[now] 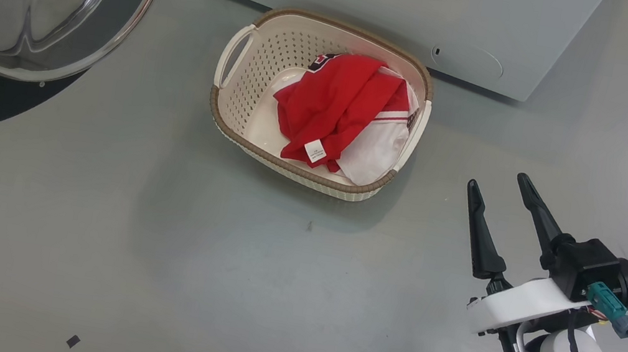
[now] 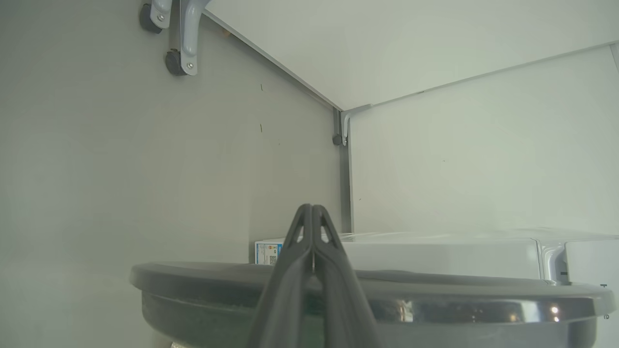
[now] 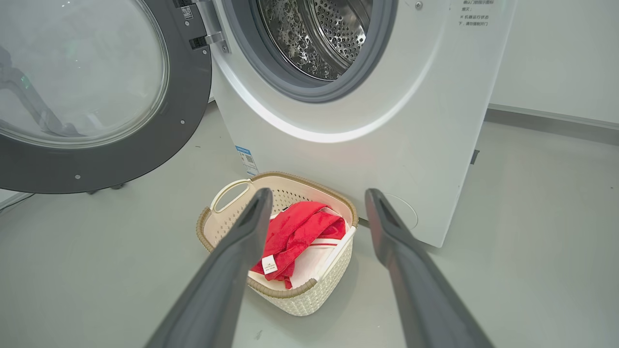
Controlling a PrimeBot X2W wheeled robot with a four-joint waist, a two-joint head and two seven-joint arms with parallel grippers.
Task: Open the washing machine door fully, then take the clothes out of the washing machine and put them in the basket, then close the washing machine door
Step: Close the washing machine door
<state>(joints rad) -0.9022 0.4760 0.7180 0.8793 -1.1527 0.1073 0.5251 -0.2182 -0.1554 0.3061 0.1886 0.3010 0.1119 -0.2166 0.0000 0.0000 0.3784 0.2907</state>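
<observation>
- Holding my right gripper (image 1: 497,180) with jaws apart and empty, four o'clock from the basket (image 1: 221,114).
- My left gripper (image 2: 313,207): jaws together, at the washing machine door (image 2: 435,286) rim.
- The clothes (image 1: 332,103) lie in the basket; door stands open.

Grey floor (image 1: 151,251) is bearing the washing machine (image 1: 469,30). The basket (image 1: 262,67) is sitting on it just before the machine's front. A small dark scrap (image 1: 73,341) is lying well apart.

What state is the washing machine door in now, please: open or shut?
Open. The door stands swung wide to one side of the washing machine, whose steel drum shows uncovered.
</observation>
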